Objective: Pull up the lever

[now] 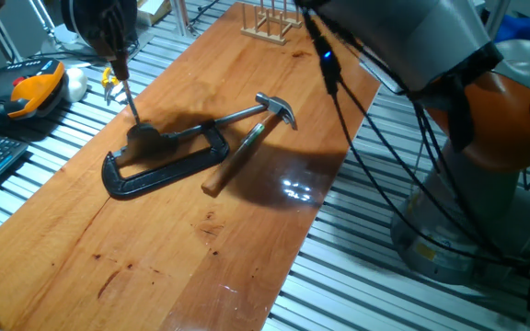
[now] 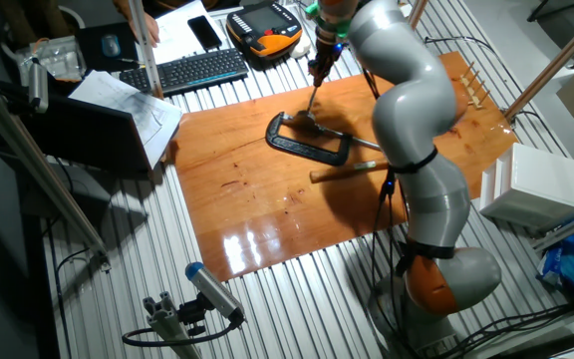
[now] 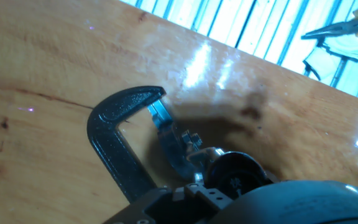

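The lever [image 1: 129, 99] stands nearly upright, its thin rod rising from the grey base [image 1: 144, 138] that sits at the 10 o'clock end of the black C-clamp [image 1: 159, 165]. The clamp lies loose on the wooden worktop [image 1: 155, 267], so that a pull on the rod could drag the whole piece along. The gripper [image 1: 113, 64] hangs directly over the top of the rod, at about 12 o'clock from the base. The jaws seem to be clenched on the rod, though in the hand view they are hidden behind the dark housing. The hammer [image 1: 247, 147] lies at about 3 o'clock from the clamp, across its screw bar [image 1: 224, 119]; it is probably only left there. Judging by the steep rod, the pull looks almost finished.
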### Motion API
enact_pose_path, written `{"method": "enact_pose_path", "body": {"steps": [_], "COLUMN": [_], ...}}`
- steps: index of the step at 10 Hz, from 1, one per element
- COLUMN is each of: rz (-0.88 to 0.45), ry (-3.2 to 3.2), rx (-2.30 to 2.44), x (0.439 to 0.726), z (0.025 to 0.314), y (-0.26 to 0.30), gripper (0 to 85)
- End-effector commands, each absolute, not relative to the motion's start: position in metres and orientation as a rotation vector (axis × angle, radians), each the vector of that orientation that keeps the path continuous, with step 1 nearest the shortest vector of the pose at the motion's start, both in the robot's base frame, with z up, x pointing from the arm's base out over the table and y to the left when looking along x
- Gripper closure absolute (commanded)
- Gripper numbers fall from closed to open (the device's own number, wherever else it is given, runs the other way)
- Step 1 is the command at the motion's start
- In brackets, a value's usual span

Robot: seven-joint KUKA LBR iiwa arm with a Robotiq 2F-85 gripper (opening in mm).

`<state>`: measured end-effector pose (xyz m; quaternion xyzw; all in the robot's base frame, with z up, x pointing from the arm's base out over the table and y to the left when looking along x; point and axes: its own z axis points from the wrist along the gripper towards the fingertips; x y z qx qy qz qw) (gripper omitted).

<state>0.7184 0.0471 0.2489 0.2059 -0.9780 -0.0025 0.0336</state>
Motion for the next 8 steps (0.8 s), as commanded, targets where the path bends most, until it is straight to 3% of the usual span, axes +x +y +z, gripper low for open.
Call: {"method": "enact_pose_path", "body": {"steps": [1,3,5,6,8], "rz": [-0.010,-0.003,0.052,0.062,0.056], "ry": [-3.008,-2.999,-3.023,-3.036,-3.053], "rx": [0.630,0.613,0.591,0.569,0.534], "x": [0.7199,0.7215,0.7194,0.7193,0.7190], "z": [0.2459,0.2477,0.2511,0.2524,0.2529], "y": [0.0501,0.0509,0.0536,0.0547,0.0562], "gripper": [85.0,85.0,51.0,51.0,17.0]}}
